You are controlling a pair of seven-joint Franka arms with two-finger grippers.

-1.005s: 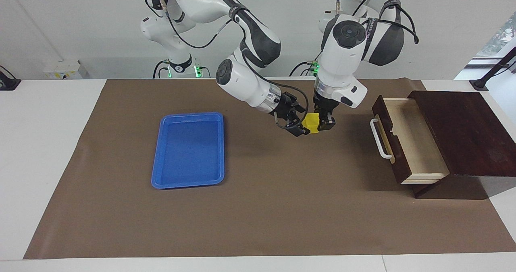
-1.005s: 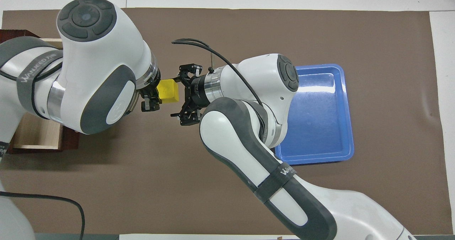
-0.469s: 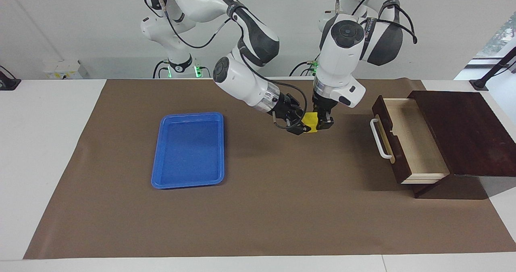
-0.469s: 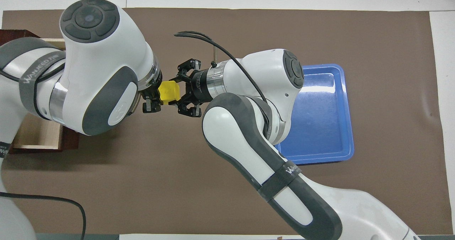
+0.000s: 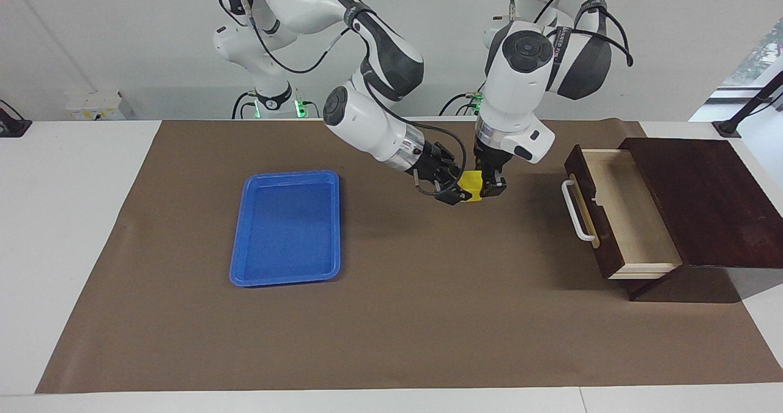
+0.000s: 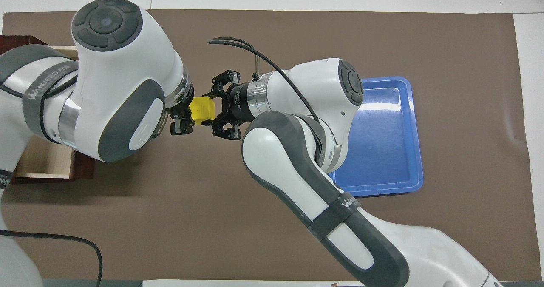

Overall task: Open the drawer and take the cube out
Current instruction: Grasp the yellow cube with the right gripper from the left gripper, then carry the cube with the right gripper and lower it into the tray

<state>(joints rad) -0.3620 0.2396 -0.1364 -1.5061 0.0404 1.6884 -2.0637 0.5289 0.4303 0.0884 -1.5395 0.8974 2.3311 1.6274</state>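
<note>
Held aloft between blue tray [image 5: 285,227] and open drawer [image 5: 618,211]: yellow cube [image 5: 471,186]. Clamped by left gripper [image 5: 491,188] and right gripper [image 5: 454,191].

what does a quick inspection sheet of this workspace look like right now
surface: brown mat on a white table.
job's things: drawer pulled open, pale interior bare; yellow cube out of it, up in the air over the mat.
clutter: blue tray toward the right arm's end, nothing in it.
grippers: left gripper shut on the cube from above; right gripper shut on the same cube from the side.
cables: black cable looped at the right wrist; another by the left arm's base.
surroundings: white wall; dark wooden box housing the drawer.
</note>
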